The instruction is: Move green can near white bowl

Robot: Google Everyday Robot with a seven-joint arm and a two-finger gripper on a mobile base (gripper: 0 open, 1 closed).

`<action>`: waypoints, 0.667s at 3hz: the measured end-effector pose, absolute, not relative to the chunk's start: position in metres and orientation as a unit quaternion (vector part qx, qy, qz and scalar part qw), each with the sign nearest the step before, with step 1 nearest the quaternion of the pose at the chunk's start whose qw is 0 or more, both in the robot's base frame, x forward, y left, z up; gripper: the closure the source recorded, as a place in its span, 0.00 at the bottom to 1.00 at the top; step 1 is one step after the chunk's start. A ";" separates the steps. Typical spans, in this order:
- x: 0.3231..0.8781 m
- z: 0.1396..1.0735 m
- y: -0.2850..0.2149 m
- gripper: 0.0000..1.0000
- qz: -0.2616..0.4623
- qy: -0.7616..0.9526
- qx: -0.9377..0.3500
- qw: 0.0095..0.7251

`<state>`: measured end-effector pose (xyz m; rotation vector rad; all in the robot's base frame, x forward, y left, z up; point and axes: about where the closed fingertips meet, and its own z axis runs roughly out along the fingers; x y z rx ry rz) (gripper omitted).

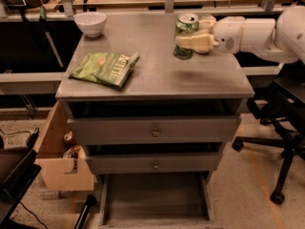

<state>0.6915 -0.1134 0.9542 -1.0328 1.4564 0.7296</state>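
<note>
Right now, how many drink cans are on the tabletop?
1. The green can is at the far right of the table, clamped in the gripper. The arm could be hiding another can behind it.
</note>
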 end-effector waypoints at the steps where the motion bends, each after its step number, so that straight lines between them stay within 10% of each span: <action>1: 0.749 0.980 -0.075 1.00 0.313 0.638 -0.428 0.558; 2: 0.803 0.996 -0.032 1.00 0.293 0.664 -0.408 0.555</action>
